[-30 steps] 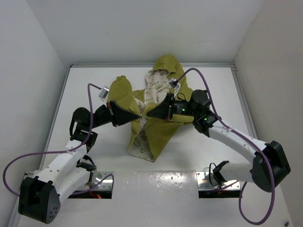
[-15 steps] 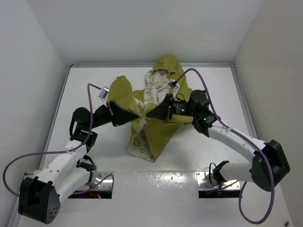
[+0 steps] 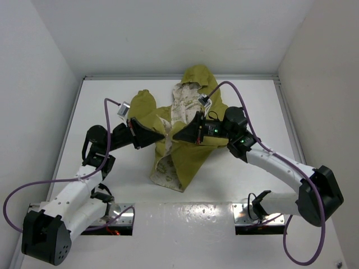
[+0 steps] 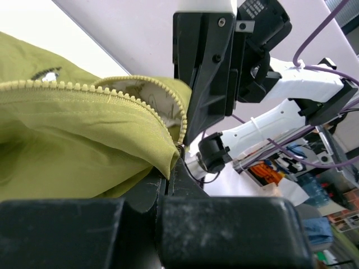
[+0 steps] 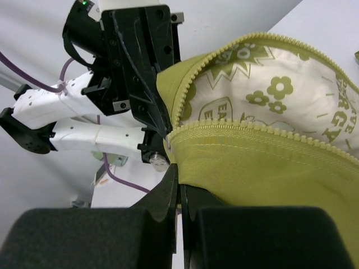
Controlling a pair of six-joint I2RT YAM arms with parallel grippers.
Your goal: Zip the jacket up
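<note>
The olive-green hooded fabric jacket (image 3: 193, 154) lies in the middle of the white table (image 3: 252, 103). My left gripper (image 3: 162, 137) and right gripper (image 3: 176, 136) are both clenched on its zipper edge, tip to tip. I judge this lines up the teeth.

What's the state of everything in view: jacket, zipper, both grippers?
jacket: front open, printed inside showing, pinched at mid-front by both grippers
zipper: unzipped; the two rows of teeth stand apart in both wrist views
left gripper: shut on the jacket's front edge
right gripper: shut on the jacket's front edge, tip close to the left gripper's
</note>
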